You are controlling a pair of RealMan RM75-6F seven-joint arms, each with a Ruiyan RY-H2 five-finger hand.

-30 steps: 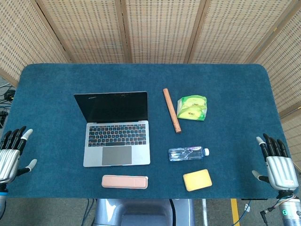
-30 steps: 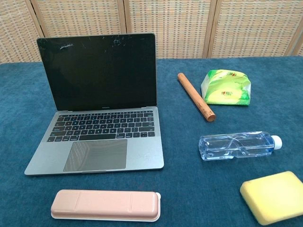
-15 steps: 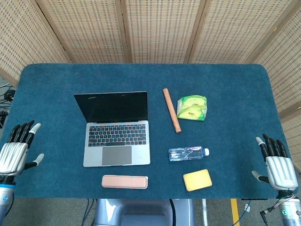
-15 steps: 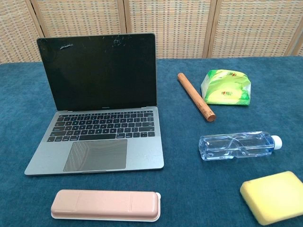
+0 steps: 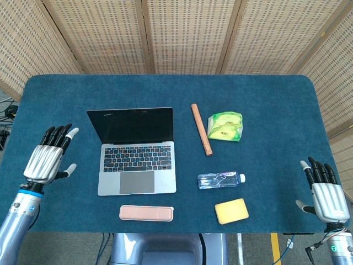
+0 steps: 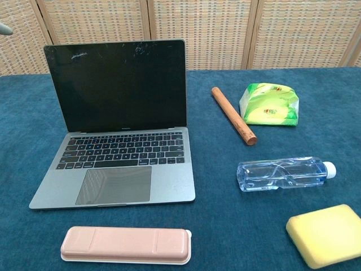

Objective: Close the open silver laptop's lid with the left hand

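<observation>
Zero contact yet: left hand [image 5: 47, 160] empty, fingers apart, frame left; reach behind laptop [image 5: 137, 150] lid top edge, push down evenly

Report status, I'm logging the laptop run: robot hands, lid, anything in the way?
Left robot hand open, beside the silver laptop, no contact. Right robot hand open at table edge. Lid up. Nothing between left robot hand and lid.

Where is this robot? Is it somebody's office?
Probably a robot test room, not an office: a blue felt table inside woven screens, with a laptop, bottle and sponge laid out.
</observation>
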